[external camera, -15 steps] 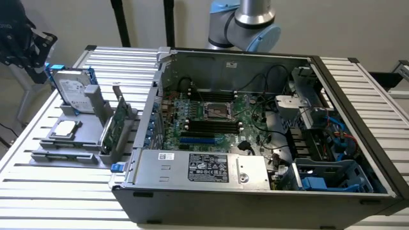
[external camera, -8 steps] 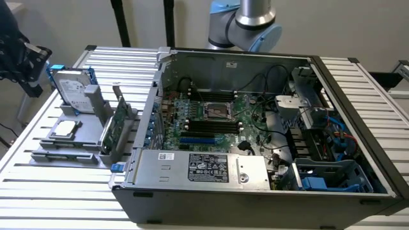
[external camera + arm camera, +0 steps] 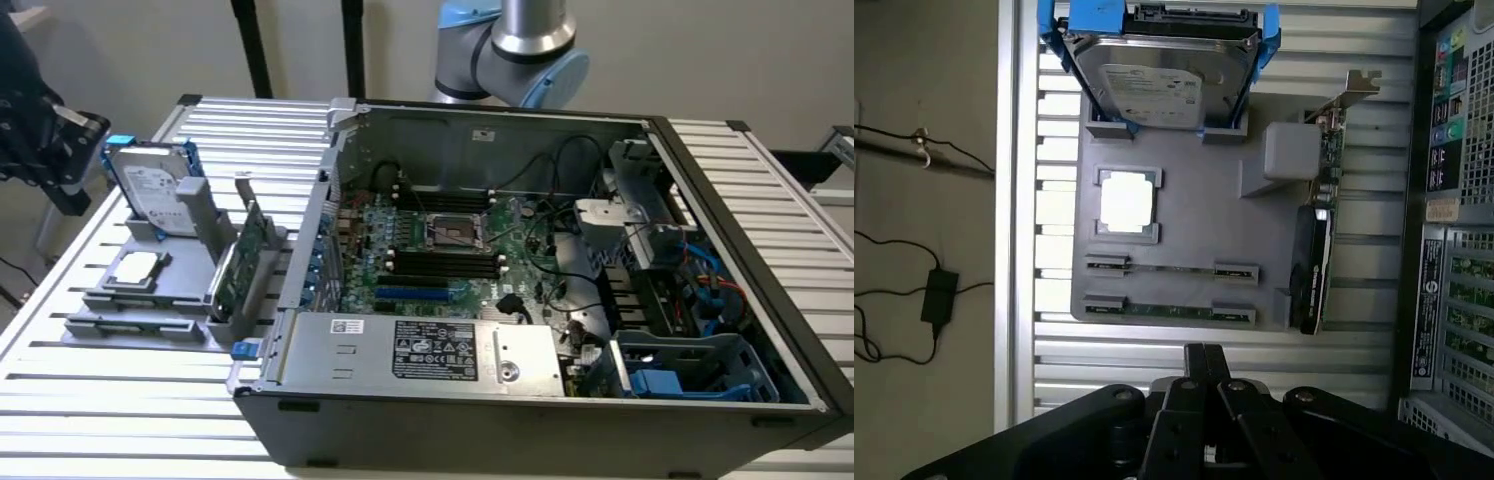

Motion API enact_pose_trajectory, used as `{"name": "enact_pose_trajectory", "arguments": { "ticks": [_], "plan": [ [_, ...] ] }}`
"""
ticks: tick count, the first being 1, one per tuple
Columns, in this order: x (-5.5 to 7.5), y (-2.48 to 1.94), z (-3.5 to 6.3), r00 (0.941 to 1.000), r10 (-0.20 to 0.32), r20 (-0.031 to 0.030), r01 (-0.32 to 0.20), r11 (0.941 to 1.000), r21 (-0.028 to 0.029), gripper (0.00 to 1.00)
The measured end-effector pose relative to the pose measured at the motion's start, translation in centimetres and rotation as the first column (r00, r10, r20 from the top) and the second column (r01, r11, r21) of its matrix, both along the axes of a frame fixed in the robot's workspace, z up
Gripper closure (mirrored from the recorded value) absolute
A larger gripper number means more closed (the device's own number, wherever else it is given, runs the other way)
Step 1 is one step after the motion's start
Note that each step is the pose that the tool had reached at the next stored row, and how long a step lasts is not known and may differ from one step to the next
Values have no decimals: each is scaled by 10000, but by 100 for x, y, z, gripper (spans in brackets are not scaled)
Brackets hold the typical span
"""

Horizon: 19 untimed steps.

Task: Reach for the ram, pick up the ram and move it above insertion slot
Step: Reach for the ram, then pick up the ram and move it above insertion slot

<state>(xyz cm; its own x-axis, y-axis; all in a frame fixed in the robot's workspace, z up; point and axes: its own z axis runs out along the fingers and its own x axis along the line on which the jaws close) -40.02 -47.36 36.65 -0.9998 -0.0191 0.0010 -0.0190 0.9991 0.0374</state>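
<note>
A: Ram (image 3: pixel 1169 310), position?
B: It sits on edge in the gray tray (image 3: pixel 1184 230), in the clip row along the tray edge nearest the claw (image 3: pixel 1204 352). Untouched.
A: Claw state?
B: Fingers are pressed together with nothing between them. It sits over the slatted desk (image 3: pixel 1109 352), just short of that tray edge and apart from the ram.
A: Rest of the tray, working away from the claw?
B: A second clip row lies just past the ram; contents unclear. A square processor chip (image 3: pixel 1126 203) sits in its recess at mid-tray. A hard drive (image 3: pixel 1159 85) in blue rails is propped at the tray's far end. An expansion card (image 3: pixel 1312 270) stands upright along the tray side facing the computer case (image 3: pixel 534 440).
A: Case?
B: Beside the tray, lid off, motherboard (image 3: pixel 441 250) exposed.
</note>
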Motion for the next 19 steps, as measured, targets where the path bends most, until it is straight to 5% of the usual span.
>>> {"name": "enact_pose_trajectory", "arguments": {
  "ticks": [5,10,15,19],
  "plan": [
    [0,-23,-21,9999,123,5,-123,9999,2,89],
    [0,-24,-46,9947,1028,2,-1028,9947,1,89],
    [0,-24,-67,9814,1922,2,-1922,9814,1,89],
    [0,-24,-84,9647,2632,3,-2632,9647,1,89]
  ]
}}
